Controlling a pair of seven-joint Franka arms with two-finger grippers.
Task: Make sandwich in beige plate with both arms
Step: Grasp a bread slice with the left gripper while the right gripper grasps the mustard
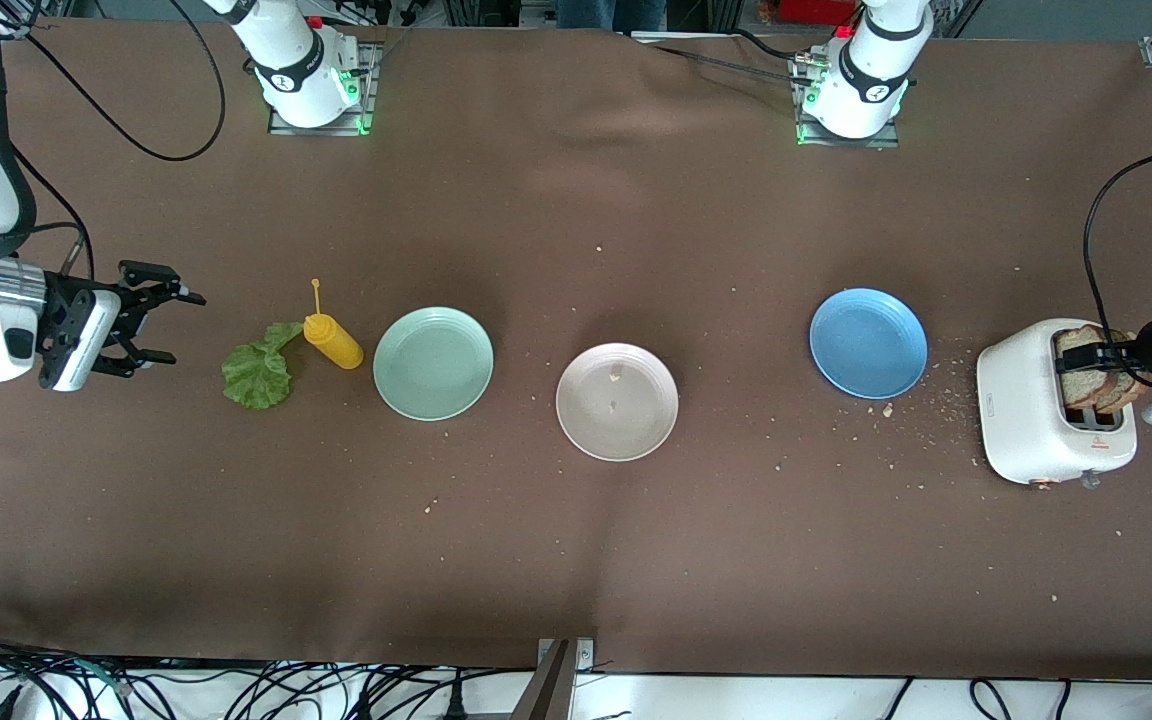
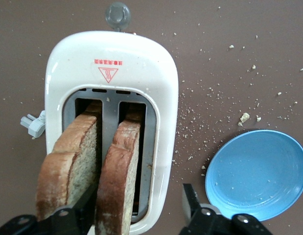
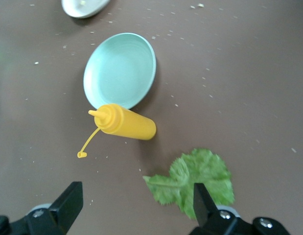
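Front view shows a long table under a brown cloth (image 1: 576, 560), dotted with pale crumbs that lie thickest toward the left arm's end. Three round plates sit in a loose row across the middle of the frame: a mint green plate (image 1: 433, 363) left of centre, the beige plate (image 1: 617, 402) at centre and lowest of the three, and a blue plate (image 1: 868, 343) right of centre. The beige plate holds only a couple of small crumbs.

At the frame's right edge stands a white toaster (image 1: 1051, 415) with two slices of brown toast (image 1: 1086, 375) sticking up from its slots. The left gripper (image 1: 1101, 362) is at the slots; in the left wrist view its fingers (image 2: 75, 213) stand open on either side of one toast slice (image 2: 119, 176), not closed on it, with the blue plate just beside the toaster.

At the frame's left, a lettuce leaf (image 1: 259, 370) lies flat on the cloth, with a yellow squeeze bottle (image 1: 333, 341) on its side between the leaf and the mint green plate, its cap hanging off on a strap. The right gripper (image 1: 158, 328) hangs over bare cloth near the leaf, its jaws wide apart and holding nothing.

White arm bases are bolted along the top of the frame; tangled black cables run along the bottom edge
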